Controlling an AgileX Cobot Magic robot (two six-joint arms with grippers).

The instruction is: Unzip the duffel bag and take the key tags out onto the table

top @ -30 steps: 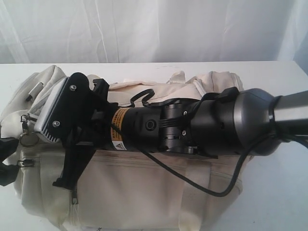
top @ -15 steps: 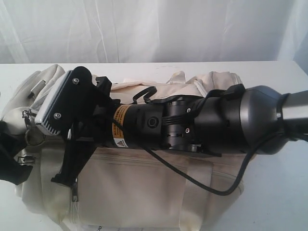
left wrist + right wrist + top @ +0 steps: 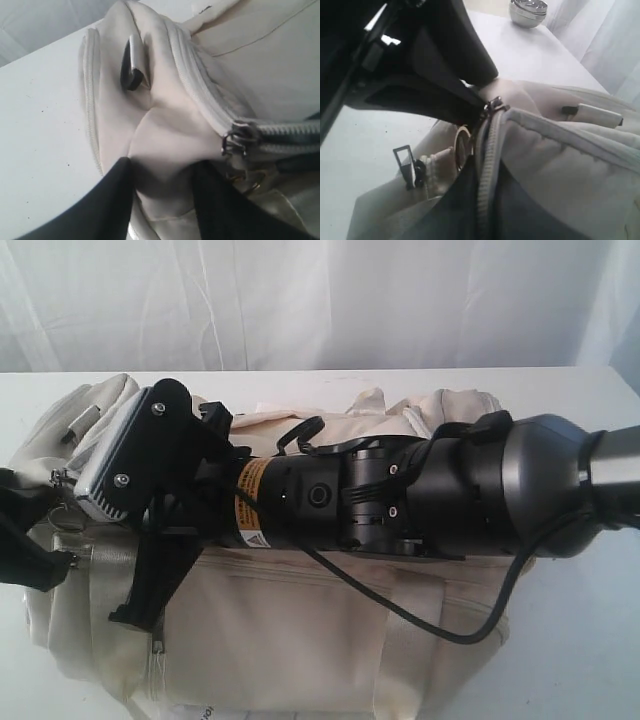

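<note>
The cream duffel bag (image 3: 300, 640) lies lengthwise on the white table (image 3: 570, 640). Its grey zipper slider (image 3: 235, 142) with a metal ring (image 3: 462, 145) sits at the bag's left end. My left gripper (image 3: 162, 167) is closing on a fold of the bag's end fabric just beside that slider. My right arm (image 3: 400, 500) reaches across the bag's top to the same end. The right gripper (image 3: 487, 182) has its fingers close together on the grey zipper strip (image 3: 487, 150) just behind the slider. The key tags are hidden.
A silver bowl (image 3: 527, 11) stands on the table beyond the bag's left end. A side pocket's small zip pull (image 3: 405, 165) hangs on the bag's front. White curtains (image 3: 320, 300) close off the back. A black cable (image 3: 440, 625) droops from my right arm over the bag.
The left gripper has moved in onto the bag's left end. The right gripper lifted slightly, and the slider with its ring rose a little.
</note>
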